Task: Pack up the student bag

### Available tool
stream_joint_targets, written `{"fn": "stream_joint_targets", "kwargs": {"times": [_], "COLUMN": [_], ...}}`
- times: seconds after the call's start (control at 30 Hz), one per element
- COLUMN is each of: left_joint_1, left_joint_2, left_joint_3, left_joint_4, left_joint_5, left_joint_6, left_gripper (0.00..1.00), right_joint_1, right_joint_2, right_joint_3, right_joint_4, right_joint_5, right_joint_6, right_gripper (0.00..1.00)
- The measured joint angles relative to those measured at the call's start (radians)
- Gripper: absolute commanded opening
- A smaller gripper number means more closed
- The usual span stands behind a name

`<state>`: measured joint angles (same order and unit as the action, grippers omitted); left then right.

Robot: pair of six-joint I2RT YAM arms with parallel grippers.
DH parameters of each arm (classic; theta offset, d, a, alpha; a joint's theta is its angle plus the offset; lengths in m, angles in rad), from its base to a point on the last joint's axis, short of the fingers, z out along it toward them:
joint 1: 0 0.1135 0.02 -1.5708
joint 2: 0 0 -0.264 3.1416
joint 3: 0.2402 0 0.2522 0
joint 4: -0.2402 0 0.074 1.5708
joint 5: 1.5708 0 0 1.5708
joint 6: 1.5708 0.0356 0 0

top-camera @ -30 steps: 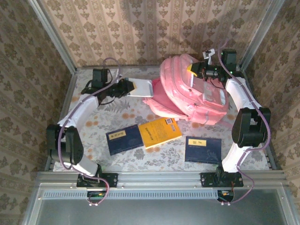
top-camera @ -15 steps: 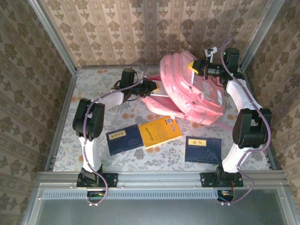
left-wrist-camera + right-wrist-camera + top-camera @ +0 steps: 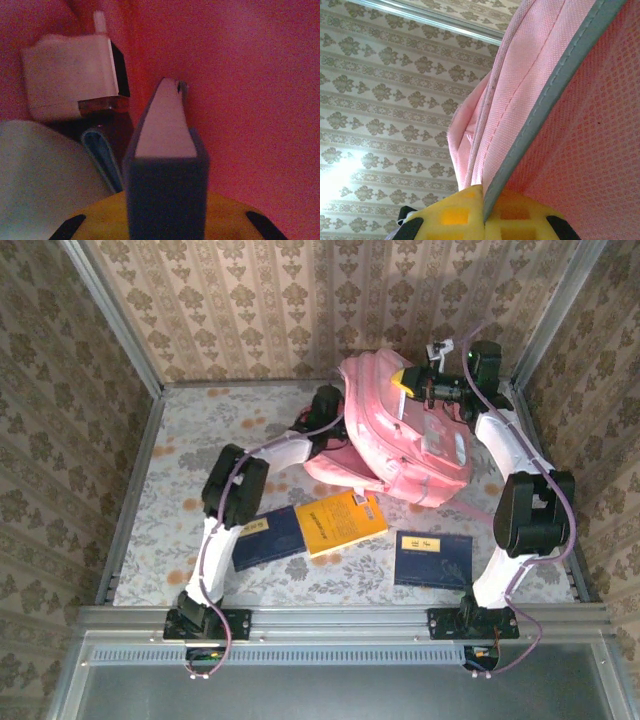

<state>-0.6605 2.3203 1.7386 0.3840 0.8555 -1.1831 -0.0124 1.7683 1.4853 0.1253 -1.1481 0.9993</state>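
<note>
left claw [image 3: 165,220] moved into student bag [image 3: 425,455] | wrist view: grasping book [image 3: 165,130] | right claw [image 3: 484,212] clenched on its rim

Robot test cell in a lab, dressed up as a home/study corner. Lab side: 2 arms, L arm [image 3: 235,490] & R arm [image 3: 530,515], bolted to an alu rail [image 3: 340,618] at the near edge. Alu posts [image 3: 112,315] frame the box, and the walls are just flat panels w/ damask wallpaper [image 3: 300,300]. Home-ish props: floral cloth [image 3: 180,470] as work surface, books [image 3: 340,522], pink bag [image 3: 400,440]. Same wallpaper behind the bag in R wrist view.
</note>
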Motion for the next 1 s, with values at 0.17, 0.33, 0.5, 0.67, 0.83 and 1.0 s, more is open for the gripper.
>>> {"fn": "stream_joint_targets", "kwargs": {"times": [0.17,0.33,0.5,0.67,0.83,1.0], "left_joint_1": [-0.07,-0.109,-0.103,-0.077,-0.037,0.019], "left_joint_2": [0.134,0.186,0.132,0.021,-0.11,-0.2], "left_joint_3": [0.163,0.303,0.264,0.159,-0.003,-0.122], "left_joint_4": [-0.072,-0.208,-0.272,-0.348,-0.345,-0.274], "left_joint_5": [-0.025,-0.036,-0.064,-0.086,-0.103,-0.093], "left_joint_6": [-0.015,0.028,0.085,0.151,0.182,0.161], "left_gripper": [0.33,0.69,0.85,0.97,1.0,1.0], "right_joint_1": [0.026,0.037,0.034,0.031,0.024,0.008], "right_joint_2": [0.001,0.001,0.001,0.001,0.001,0.001], "right_joint_3": [0.0,0.0,0.0,0.0,0.0,-0.004], "right_joint_4": [0.004,0.007,0.023,0.053,0.058,0.056], "right_joint_5": [0.011,0.01,0.001,-0.008,-0.009,-0.008], "right_joint_6": [0.001,0.003,0.004,0.008,0.019,0.02], "right_gripper": [0.0,0.0,0.0,0.0,0.0,0.0]}}
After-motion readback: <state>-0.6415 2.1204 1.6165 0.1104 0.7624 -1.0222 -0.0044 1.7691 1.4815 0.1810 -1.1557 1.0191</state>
